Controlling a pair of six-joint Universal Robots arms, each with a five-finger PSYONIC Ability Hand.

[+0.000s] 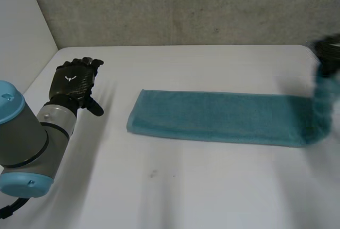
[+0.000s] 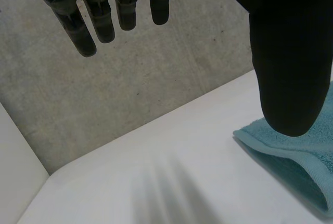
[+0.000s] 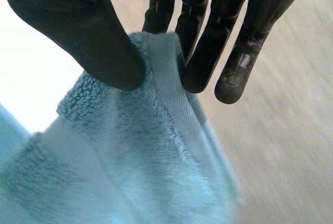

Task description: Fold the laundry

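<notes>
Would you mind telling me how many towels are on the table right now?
1. The towel lies as a long strip across the table; the right hand pinches its right end, raised off the surface. The left hand is open, apart from the other end.

Bright, soft, even light. White table (image 1: 212, 186) glows pale. Thin dark shadow under towel (image 1: 212, 116) near edge. Far right of frame: right hand (image 1: 328, 49) and lifted towel end smeared.

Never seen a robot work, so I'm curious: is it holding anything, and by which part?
Yes: the right hand pinches the towel at its lifted end, between thumb and fingers. The left hand holds nothing.
</notes>
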